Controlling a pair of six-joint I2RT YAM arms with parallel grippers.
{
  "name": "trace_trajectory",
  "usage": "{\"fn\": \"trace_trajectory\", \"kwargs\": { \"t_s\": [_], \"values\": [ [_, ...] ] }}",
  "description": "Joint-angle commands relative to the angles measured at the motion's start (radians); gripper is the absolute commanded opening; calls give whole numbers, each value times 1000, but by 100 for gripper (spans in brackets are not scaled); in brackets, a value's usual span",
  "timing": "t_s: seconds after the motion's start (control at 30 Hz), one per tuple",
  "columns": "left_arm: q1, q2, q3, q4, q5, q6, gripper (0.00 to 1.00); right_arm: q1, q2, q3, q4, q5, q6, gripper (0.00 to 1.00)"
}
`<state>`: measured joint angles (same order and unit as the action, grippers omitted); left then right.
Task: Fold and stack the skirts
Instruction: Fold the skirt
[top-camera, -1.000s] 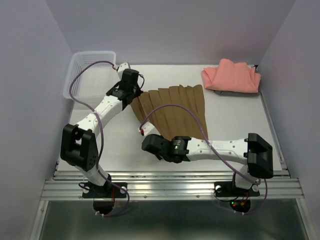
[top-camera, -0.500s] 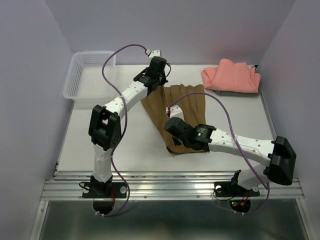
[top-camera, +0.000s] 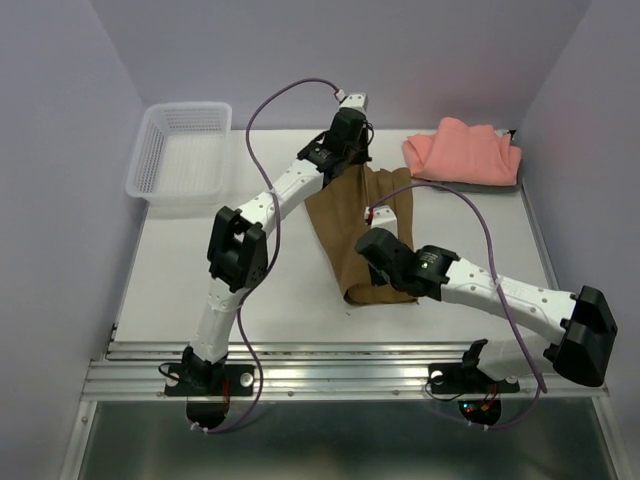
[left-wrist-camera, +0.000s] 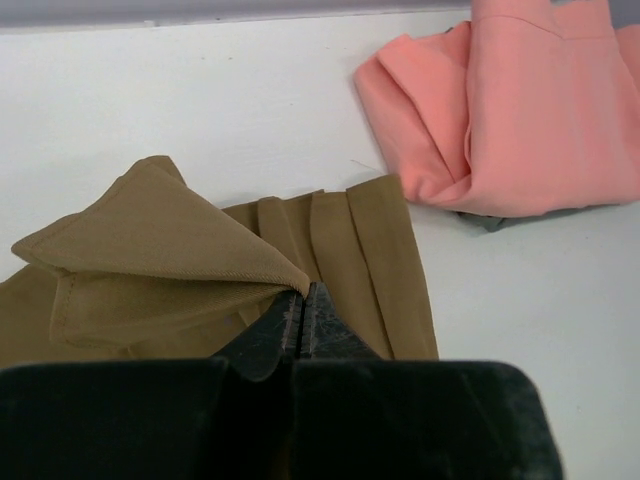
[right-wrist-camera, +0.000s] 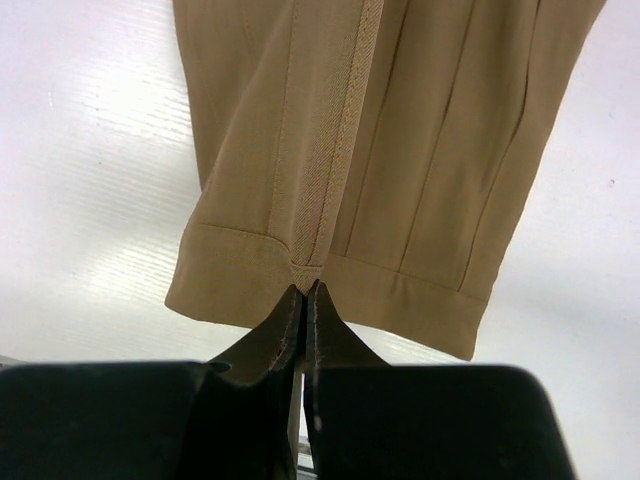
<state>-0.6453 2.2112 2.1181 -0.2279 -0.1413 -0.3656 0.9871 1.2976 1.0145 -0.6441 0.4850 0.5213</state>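
The olive-brown pleated skirt (top-camera: 365, 235) lies folded over itself in the middle of the table. My left gripper (top-camera: 347, 160) is shut on its far corner (left-wrist-camera: 240, 262), lifted over the pleats. My right gripper (top-camera: 382, 262) is shut on the near hem (right-wrist-camera: 310, 262). The salmon-pink skirt (top-camera: 462, 151) lies folded at the back right, also in the left wrist view (left-wrist-camera: 510, 110). A grey edge (left-wrist-camera: 490, 218) peeks out under it, probably the grey skirt.
A white mesh basket (top-camera: 182, 150) stands at the back left corner. Purple cables arc over both arms. The table's right edge (top-camera: 540, 240) runs beside the pink skirt.
Both grippers have carried the skirt's left side to the right, folding it over. The skirt went from a wide fan to a narrower one.
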Motion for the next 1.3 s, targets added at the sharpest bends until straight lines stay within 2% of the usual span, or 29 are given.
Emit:
{"fn": "trace_trajectory", "kwargs": {
  "t_s": [0.0,0.33,0.77,0.97,1.1,1.27],
  "values": [
    [-13,-1,83,174,46,69,0,-7,-50,-34,-84,-43,57,0],
    [-80,64,132,259,101,100,0,-25,-101,-103,-106,-49,112,0],
    [-112,211,198,305,121,119,0,-80,-136,-180,-112,-57,131,1],
    [-119,249,195,355,137,86,0,-129,-104,-223,-91,-74,118,1],
    [-125,262,181,392,137,79,0,-172,-83,-223,-72,-16,129,1],
    [-132,277,158,447,137,71,0,-215,-58,-212,-16,-16,106,1]
  ]
}}
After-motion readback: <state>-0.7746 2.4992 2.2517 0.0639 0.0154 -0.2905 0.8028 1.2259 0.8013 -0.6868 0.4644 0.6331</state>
